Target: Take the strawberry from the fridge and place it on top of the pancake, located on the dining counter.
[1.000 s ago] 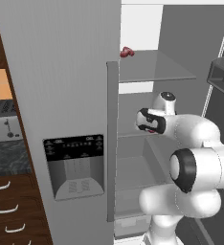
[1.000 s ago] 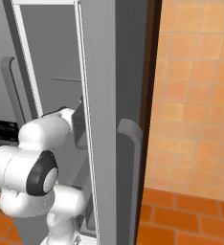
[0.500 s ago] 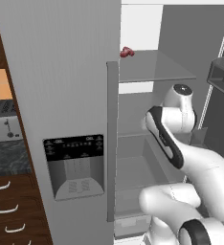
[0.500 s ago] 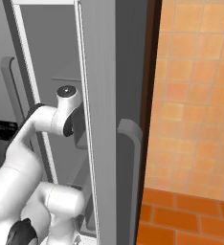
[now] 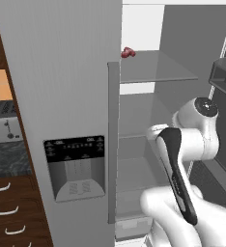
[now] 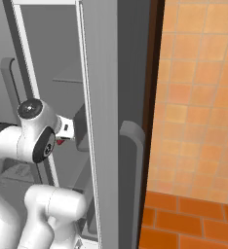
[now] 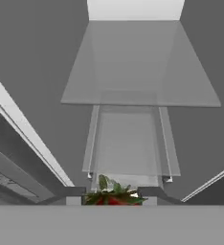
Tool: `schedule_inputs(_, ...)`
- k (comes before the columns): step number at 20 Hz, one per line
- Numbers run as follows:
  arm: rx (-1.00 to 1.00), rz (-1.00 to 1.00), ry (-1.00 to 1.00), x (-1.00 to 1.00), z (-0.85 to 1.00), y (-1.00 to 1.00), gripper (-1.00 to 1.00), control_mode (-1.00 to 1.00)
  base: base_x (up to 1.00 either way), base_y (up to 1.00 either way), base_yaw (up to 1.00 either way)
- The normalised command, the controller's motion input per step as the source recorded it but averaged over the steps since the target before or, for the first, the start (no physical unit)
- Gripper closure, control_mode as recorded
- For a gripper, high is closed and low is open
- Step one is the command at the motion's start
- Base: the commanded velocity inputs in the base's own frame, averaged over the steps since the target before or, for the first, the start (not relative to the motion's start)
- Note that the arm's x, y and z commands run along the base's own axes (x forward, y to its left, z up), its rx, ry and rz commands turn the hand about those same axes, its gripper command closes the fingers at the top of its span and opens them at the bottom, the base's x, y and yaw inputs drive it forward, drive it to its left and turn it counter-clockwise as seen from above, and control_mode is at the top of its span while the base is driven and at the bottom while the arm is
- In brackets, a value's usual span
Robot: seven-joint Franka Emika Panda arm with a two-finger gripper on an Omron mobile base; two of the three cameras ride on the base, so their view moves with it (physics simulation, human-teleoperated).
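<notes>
The strawberry [image 7: 112,195] sits at six o'clock in the hand view, pinched between the fingers of the half-closed hand [image 7: 112,194], in front of the open fridge [image 5: 81,96], glass shelves [image 7: 140,67] ahead at twelve o'clock.

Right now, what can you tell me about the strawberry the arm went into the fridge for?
The strawberry is a small red berry with a ragged crown of green leaves. In the hand view just its top shows, sitting between the gripper's two dark fingertips, which are closed against its sides, so it looks held. From the right base view a speck of red peeks out below the hand, in front of the open fridge, apart from the glass shelves. Its lower half is hidden.
</notes>
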Motion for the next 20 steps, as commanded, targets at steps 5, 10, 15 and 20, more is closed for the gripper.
schedule_inputs(5, 0.00, 0.00, -0.07, -0.40, 0.18, 0.16, 1.00, 1.00, -0.60, 0.36, 0.00)
schedule_inputs(10, 0.00, 0.00, 0.00, 0.00, 0.00, 0.00, 1.00, 1.00, -0.88, 0.99, 0.03)
schedule_inputs(15, 0.00, 0.00, 0.00, 0.00, 0.00, 0.00, 1.00, 1.00, -0.27, 0.93, 0.58)
schedule_inputs(20, 0.00, 0.00, 0.00, 0.00, 0.00, 0.00, 1.00, 1.00, -0.01, 0.67, 0.88)
